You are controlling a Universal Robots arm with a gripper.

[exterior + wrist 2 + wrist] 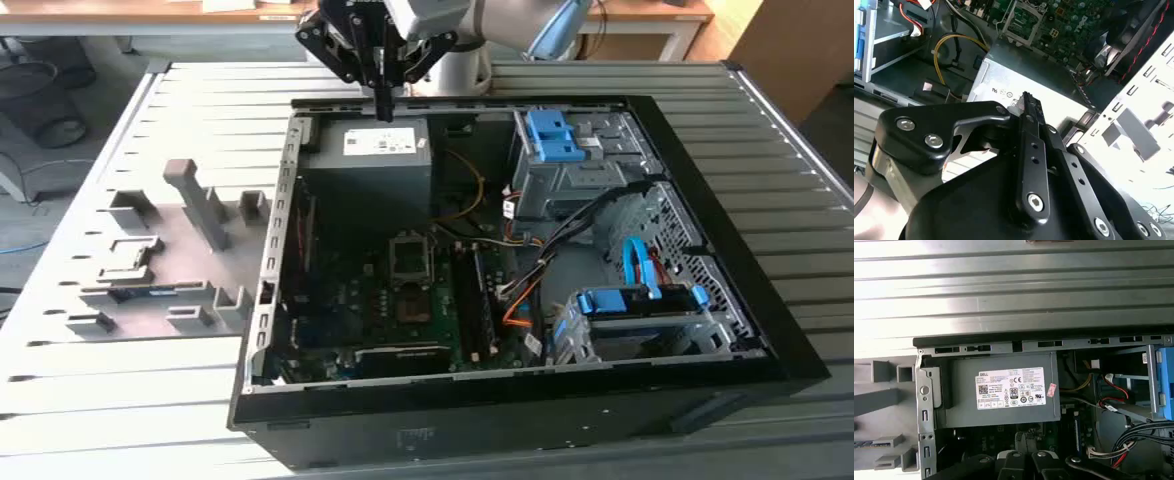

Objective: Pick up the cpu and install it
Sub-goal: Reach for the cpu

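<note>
Exterior view: claw (383, 112) narrow, fingers drawn together, poised over the grey box (387, 150) inside the open case (754, 290). Socket (411, 255) well apart from it.

Second wrist view: fingertips (1029, 102) meet above the box. No cpu sits between them.

First wrist view: box near the slatted bench (1014, 280).

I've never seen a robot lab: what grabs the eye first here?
A black computer case lies open on the slatted table, circuit board bared. The black gripper hangs above the grey box with a white label; bright blue brackets stand out at the exterior view's right.
</note>
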